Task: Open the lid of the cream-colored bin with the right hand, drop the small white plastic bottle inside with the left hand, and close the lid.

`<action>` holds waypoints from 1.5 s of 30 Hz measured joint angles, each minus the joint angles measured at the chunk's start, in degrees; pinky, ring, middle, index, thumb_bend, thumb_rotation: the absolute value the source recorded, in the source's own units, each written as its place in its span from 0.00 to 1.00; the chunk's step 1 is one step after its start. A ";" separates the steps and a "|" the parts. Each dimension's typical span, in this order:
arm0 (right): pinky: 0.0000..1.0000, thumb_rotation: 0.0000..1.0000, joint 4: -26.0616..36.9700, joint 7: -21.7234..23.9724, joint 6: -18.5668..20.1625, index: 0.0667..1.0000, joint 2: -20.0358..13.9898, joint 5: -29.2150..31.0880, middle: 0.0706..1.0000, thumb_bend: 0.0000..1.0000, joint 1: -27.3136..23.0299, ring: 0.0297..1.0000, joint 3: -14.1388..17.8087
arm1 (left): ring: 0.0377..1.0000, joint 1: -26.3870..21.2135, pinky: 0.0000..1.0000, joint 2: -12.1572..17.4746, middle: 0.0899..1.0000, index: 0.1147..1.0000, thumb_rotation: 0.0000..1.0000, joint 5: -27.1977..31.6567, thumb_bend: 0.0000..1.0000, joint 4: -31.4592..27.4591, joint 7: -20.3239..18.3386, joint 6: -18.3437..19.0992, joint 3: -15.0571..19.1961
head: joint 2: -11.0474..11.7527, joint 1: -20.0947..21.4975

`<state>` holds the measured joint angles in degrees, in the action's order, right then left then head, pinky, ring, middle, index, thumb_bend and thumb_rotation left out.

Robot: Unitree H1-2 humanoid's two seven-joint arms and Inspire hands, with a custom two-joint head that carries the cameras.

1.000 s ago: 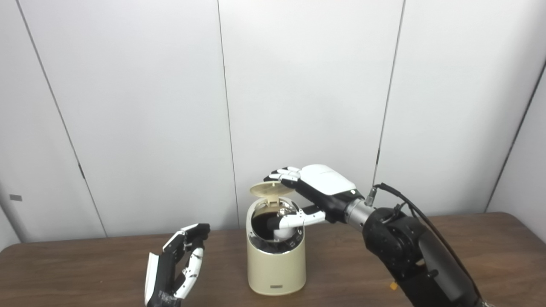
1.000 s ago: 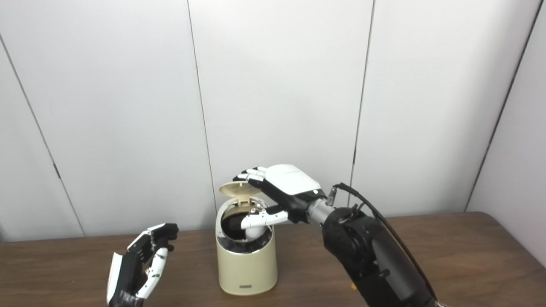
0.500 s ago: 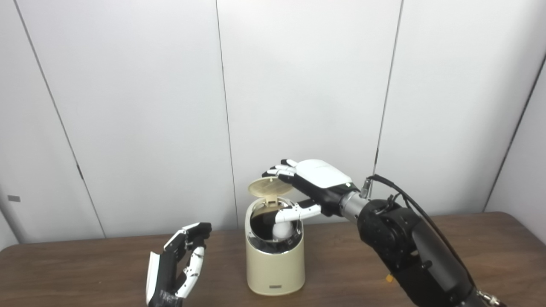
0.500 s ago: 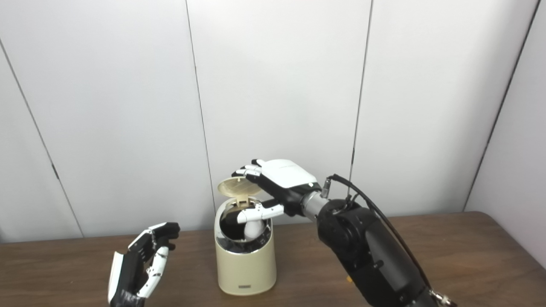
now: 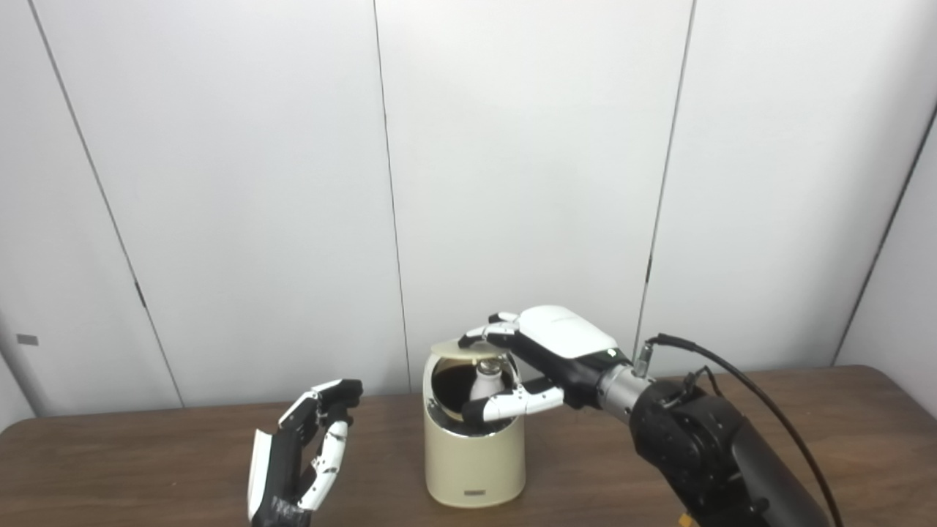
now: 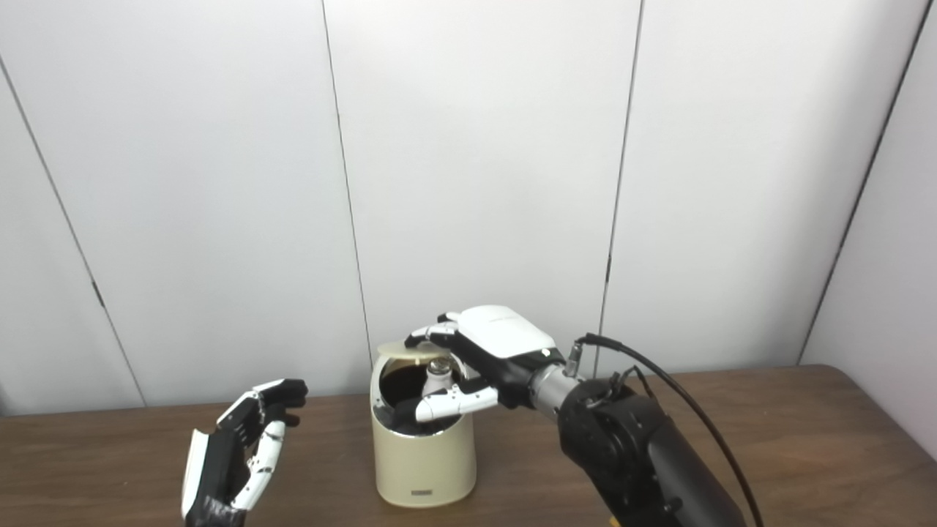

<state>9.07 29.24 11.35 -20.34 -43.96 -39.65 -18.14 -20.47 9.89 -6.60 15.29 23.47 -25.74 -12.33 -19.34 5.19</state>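
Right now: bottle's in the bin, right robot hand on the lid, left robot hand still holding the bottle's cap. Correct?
Not quite. The left robot hand holds nothing, as the left eye view shows. The bottle is in the bin, and the right robot hand is on the lid.

Both hands, left hand [image 5: 300,460] and right hand [image 5: 545,355], have white shells and black-and-white fingers; a black cable [image 5: 761,402] loops along the glossy black right forearm [image 5: 721,457] at lower right.

Small white plastic bottle [image 5: 488,380] — only neck and cap visible inside the cream-colored bin [image 5: 474,461]; lower body hidden. Right forearm — cut off by bottom edge.
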 measured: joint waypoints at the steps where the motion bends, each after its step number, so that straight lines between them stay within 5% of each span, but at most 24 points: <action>1: 0.93 1.00 0.49 0.02 0.16 0.80 0.00 0.09 0.84 0.86 0.45 0.93 0.15 | 0.67 0.03 0.60 0.00 0.67 0.64 0.63 0.06 0.20 -0.09 -0.09 0.00 0.06 | -0.26 0.00; 14: 0.89 1.00 5.08 1.37 2.51 0.80 0.05 -0.26 0.84 0.85 3.66 0.92 0.39 | 0.68 0.51 0.60 0.00 0.66 0.63 0.63 0.34 0.21 -2.25 -2.09 0.00 1.19 | -3.07 0.18; 28: 0.97 1.00 7.54 2.54 4.40 0.80 0.12 -0.57 0.85 0.86 6.20 0.93 0.13 | 0.67 1.42 0.59 -0.74 0.67 0.64 0.61 0.53 0.21 -4.11 -5.36 0.00 3.31 | -5.01 0.00; 45: 0.93 1.00 8.95 6.36 3.85 0.79 -0.08 -8.12 0.84 0.89 6.23 0.93 -3.17 | 0.67 1.66 0.59 -1.60 0.66 0.63 0.61 0.28 0.20 -5.45 -6.91 0.00 4.81 | -6.33 -0.18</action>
<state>18.02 35.61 15.21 -20.42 -52.09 -33.42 -21.31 -18.81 8.28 -6.32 9.83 16.57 -25.74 -7.53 -25.66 5.01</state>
